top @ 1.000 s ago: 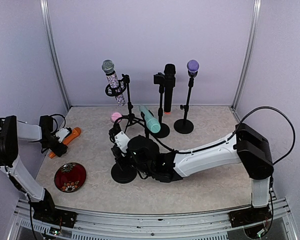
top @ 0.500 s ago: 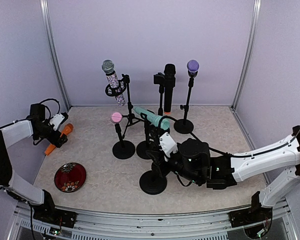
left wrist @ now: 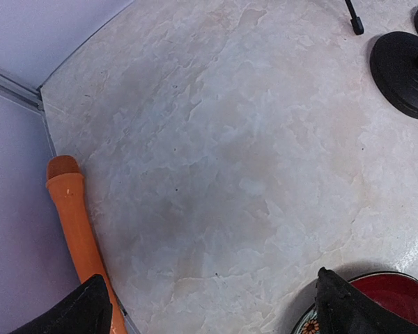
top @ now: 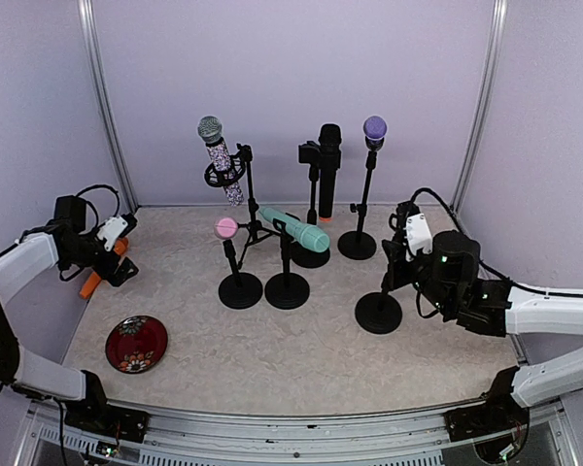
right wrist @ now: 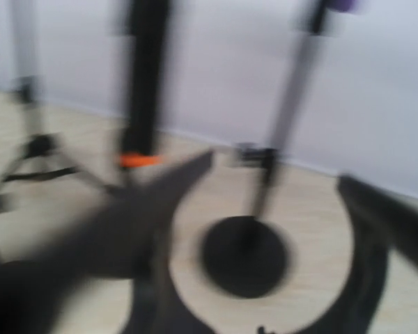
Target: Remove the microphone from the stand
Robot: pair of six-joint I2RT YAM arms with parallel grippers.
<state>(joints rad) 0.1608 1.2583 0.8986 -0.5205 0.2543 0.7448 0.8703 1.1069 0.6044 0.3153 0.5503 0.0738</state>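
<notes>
Jaws of the left gripper (left wrist: 216, 306) are gaping beside the orange microphone (left wrist: 75, 229), which is lying free along the side wall (left wrist: 14, 229). The right gripper (top: 400, 254) is seemingly pinching the bare stand (top: 379, 313) by its pole to carry it off to the right, its wrist view being blurred.

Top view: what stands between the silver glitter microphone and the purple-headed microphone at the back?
A tall black microphone with an orange ring, clipped upright on its own black stand; the top view shows it clearly.
</notes>
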